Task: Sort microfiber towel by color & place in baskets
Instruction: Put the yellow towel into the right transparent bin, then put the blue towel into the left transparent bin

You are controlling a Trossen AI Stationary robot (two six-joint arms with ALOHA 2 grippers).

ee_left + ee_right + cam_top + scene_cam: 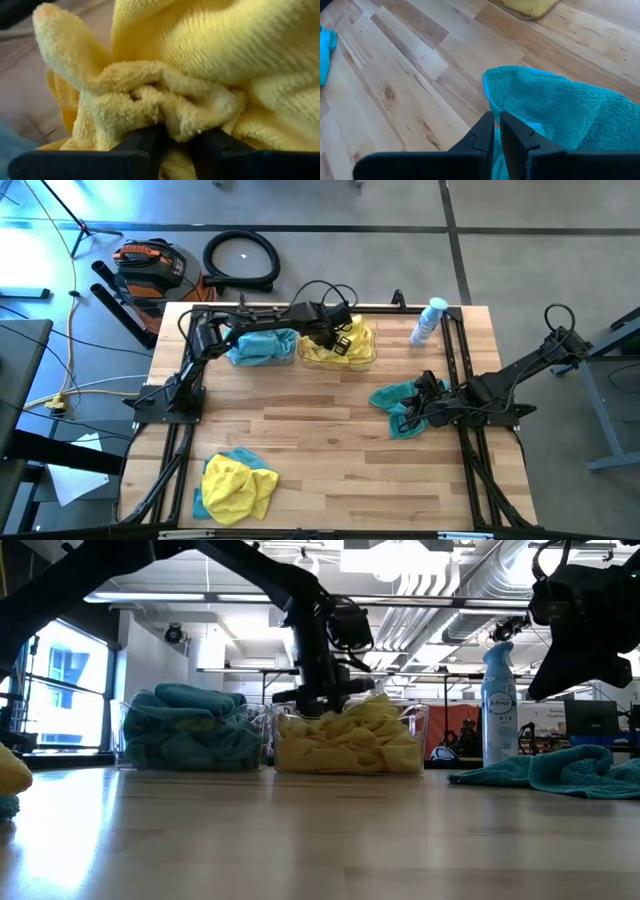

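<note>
Two clear baskets stand side by side at the table's far edge. The left one point(262, 347) holds blue towels, and the right one point(338, 348) holds yellow towels point(350, 740). My left gripper point(335, 338) reaches down into the yellow basket and is shut on a yellow towel point(200, 60). A teal towel point(398, 408) lies spread on the table at the right. My right gripper point(496, 120) hangs shut just above it, with nothing between the fingers. My left gripper pinches a bunched fold of the yellow towel point(175, 112) between its two fingers point(145, 145), several layers thick. The fingers come steeply from above. The towel sits on the yellow heap inside the basket point(300, 725), slack.
A heap of yellow and blue towels point(238, 485) lies at the near left corner. A blue and white spray bottle point(430, 320) stands at the far right. Bare wood lies across the table's middle point(320, 430).
</note>
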